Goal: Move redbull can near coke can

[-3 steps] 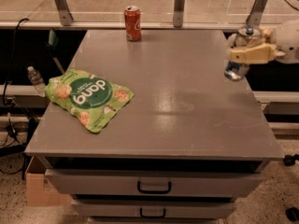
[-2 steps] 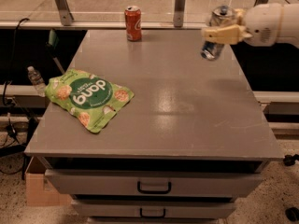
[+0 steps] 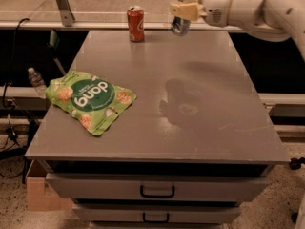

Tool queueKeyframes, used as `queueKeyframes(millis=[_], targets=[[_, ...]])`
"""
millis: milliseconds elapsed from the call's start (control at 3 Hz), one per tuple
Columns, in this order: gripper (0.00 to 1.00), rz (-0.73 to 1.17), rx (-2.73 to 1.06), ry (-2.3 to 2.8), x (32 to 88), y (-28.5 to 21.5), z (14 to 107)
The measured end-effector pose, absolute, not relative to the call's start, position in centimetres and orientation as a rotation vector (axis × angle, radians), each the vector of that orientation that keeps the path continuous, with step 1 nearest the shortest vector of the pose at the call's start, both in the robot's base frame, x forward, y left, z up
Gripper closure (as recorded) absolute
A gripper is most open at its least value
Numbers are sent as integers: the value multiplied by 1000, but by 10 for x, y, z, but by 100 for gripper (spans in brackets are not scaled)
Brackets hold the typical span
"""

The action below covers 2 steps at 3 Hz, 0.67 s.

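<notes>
The coke can (image 3: 136, 23), red with a silver top, stands upright at the far edge of the grey table (image 3: 157, 94), left of centre. My gripper (image 3: 184, 9) is shut on the redbull can (image 3: 182, 21), a slim silver can with blue low on its side. It holds the can in the air above the table's far edge, about a can's height to the right of the coke can. The white arm reaches in from the upper right.
A green snack bag (image 3: 90, 100) lies on the table's left side. A small plastic bottle (image 3: 35, 80) stands off the table at the left. Drawers with handles (image 3: 157, 192) are below the front edge. A metal rail runs behind the table.
My gripper has carried the redbull can from the table's right edge up and leftward along the far side, ending close to the coke can.
</notes>
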<state>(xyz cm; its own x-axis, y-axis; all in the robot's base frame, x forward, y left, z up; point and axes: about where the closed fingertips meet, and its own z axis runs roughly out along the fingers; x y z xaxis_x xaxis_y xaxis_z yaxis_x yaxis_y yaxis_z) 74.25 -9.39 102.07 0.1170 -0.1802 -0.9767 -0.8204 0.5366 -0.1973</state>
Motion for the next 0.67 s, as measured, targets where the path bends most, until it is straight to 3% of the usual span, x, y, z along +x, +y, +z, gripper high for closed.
queueKeyframes(millis=[667], targets=[[100, 538, -826, 1448, 834, -62, 998]])
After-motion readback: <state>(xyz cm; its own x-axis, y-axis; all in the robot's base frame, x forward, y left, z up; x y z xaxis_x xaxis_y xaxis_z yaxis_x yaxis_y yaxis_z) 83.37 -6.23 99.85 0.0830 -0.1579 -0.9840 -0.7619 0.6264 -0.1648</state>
